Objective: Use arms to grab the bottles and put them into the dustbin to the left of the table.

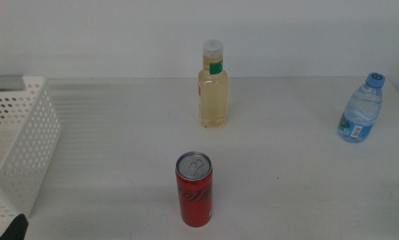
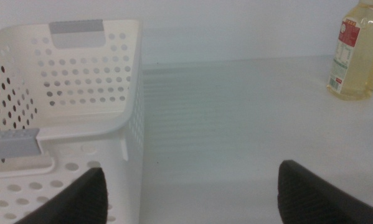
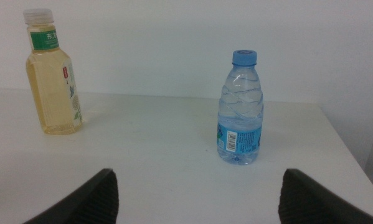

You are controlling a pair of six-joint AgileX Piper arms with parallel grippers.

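Three drinks stand upright on the white table (image 1: pixel 286 193), well apart from one another; the slim red cola can (image 1: pixel 194 190) is nearest the front, close to the middle; behind it, toward the back wall, stands the yellow-liquid bottle (image 1: pixel 212 85) with its white cap and green neck label; far off to the right, near the table's edge, is the blue-capped water bottle (image 1: pixel 360 110).

The white perforated dustbin (image 1: pixel 27 143) sits at the left side of the table, open side up; nothing shows inside it from here.

Neither arm is over the drinks. The left gripper (image 2: pixel 192 196) is moving slowly beside the bin — its two dark fingers are spread wide with bare table between them, one tip in front of the bin's wall; in the middle view only a dark scrap of it shows at the bottom left corner. The right gripper (image 3: pixel 198 196) is likewise spread wide and holding nothing — it faces the water bottle (image 3: pixel 241 109), with the yellow bottle (image 3: pixel 50 74) farther off to one side.
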